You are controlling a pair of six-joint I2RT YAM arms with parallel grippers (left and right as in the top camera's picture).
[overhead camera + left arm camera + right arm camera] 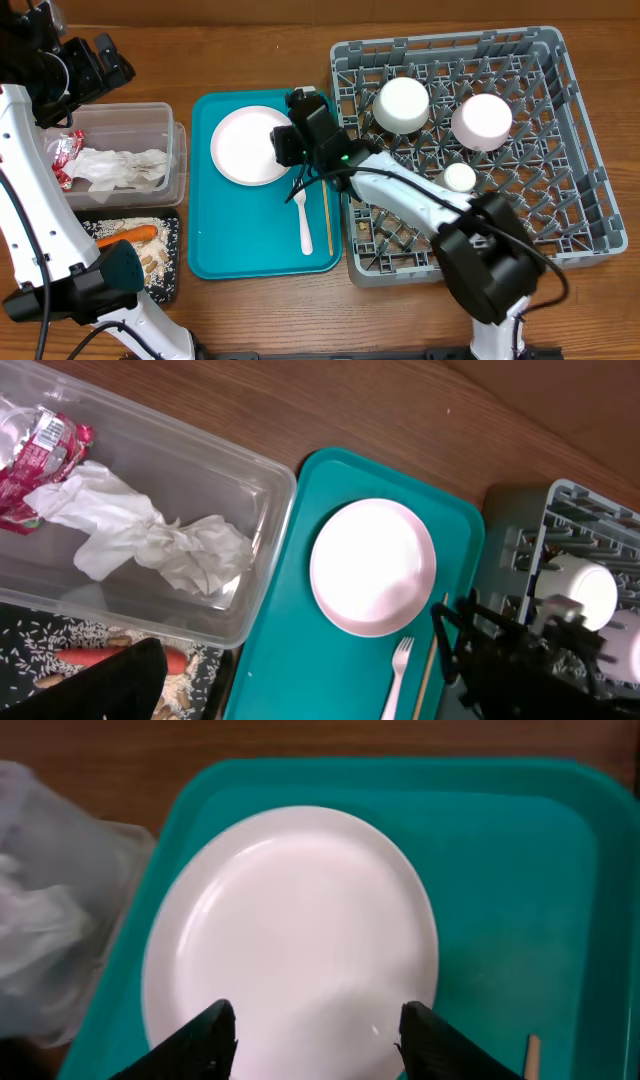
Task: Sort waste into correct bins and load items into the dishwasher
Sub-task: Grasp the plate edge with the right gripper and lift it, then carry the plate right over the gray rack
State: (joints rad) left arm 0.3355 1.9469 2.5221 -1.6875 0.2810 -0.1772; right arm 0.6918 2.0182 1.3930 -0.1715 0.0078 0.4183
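Note:
The pale pink plate (245, 145) lies on a teal serving tray (215, 255), and it also shows in the left wrist view (372, 565). My right gripper (292, 143) is open, its fingers (315, 1025) spread over the plate's (290, 930) near edge and holding nothing. The white fork (305, 222) and the chopstick (328, 215) lie beside it. My left gripper (92, 58) is open and empty, high over the clear tub's (178, 150) far end. The tub holds the red wrapper (64, 152) and napkins (125, 165). The carrot (130, 236) and rice lie on the black tray (168, 275).
The grey rack (590, 215) at the right holds two upturned whitish bowls (403, 103) (482, 120) and a small white cup (459, 177). My right arm reaches from the rack's front across its left wall. The left arm's base stands beside the black tray.

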